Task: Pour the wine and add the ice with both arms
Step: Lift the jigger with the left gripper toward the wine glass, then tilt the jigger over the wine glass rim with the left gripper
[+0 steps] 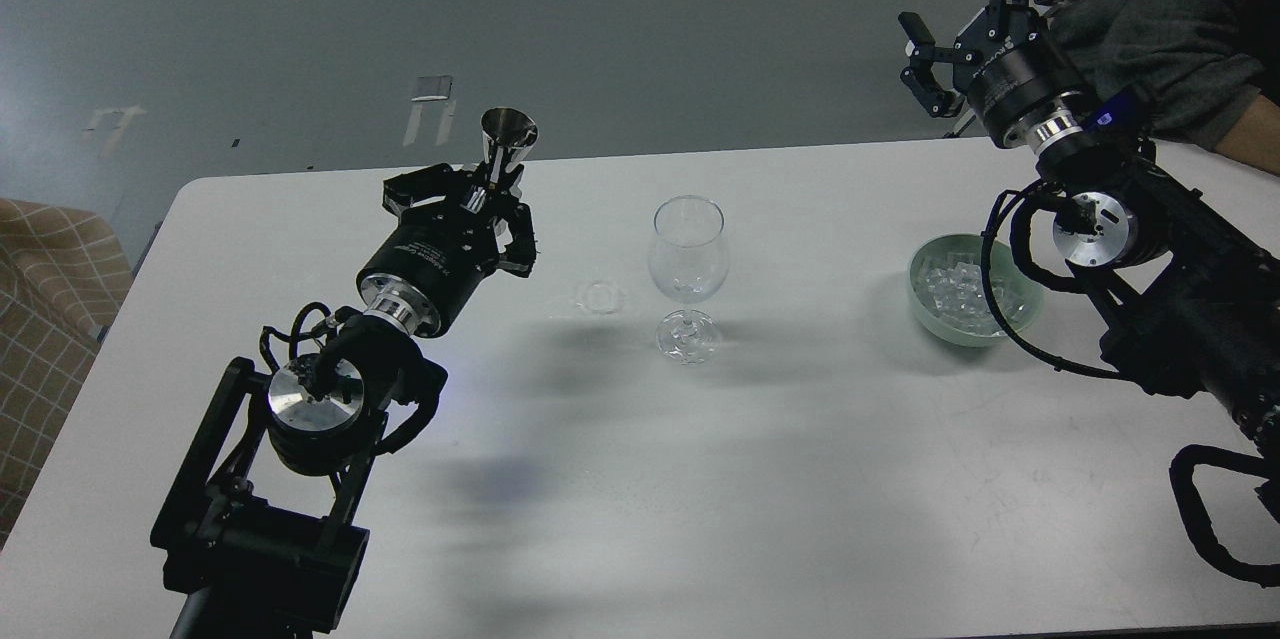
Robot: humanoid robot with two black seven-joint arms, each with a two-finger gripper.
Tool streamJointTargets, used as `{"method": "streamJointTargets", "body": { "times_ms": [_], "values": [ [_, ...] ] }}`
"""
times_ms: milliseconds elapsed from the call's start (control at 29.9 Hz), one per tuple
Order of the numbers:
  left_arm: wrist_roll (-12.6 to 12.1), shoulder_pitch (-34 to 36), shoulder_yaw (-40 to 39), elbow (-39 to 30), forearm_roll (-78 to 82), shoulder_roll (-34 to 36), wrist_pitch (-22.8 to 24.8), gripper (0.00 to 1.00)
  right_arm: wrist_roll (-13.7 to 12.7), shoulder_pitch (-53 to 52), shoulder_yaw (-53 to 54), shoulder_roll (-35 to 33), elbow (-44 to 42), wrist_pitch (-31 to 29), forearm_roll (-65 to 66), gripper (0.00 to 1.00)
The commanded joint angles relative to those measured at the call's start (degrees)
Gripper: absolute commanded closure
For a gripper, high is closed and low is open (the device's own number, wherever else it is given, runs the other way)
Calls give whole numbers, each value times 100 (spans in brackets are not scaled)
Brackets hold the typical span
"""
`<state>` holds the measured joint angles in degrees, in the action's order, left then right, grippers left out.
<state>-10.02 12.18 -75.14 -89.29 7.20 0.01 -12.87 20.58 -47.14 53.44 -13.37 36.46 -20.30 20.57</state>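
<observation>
At left, the left hand (478, 204) was clenched on a metal jigger (507, 147), fingers wrapped about its narrow waist, upper cup upright above the far-left part of the white surface (620, 479). No liquid could be made out in the jigger. Just right of that hand a small clear ring-shaped object (600, 297) lay on the surface; what it was could not be told. Beyond it, near centre, an upright wine glass (687, 274) stood, bowl seemingly empty. Far right, the right hand (975, 14) was raised past the surface's back edge, fingers spread, gripping nothing. Below it, near the right arm's looping cable, a pale green bowl (925, 304) held the ice (960, 291), many small clear cubes. Behind, a grey-sleeved human arm (1170, 19) rested at the far right corner.
</observation>
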Motion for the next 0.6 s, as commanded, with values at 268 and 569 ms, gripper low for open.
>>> {"method": "streamJointTargets", "body": {
  "times_ms": [268, 569],
  "values": [
    [0, -14, 473, -185, 291, -1, -13, 100, 8, 73, 0, -25, 1, 0, 0, 0],
    [9, -58, 834, -361, 554, -1, -13, 100, 8, 82, 0, -25, 1, 0, 0, 0]
  ]
}}
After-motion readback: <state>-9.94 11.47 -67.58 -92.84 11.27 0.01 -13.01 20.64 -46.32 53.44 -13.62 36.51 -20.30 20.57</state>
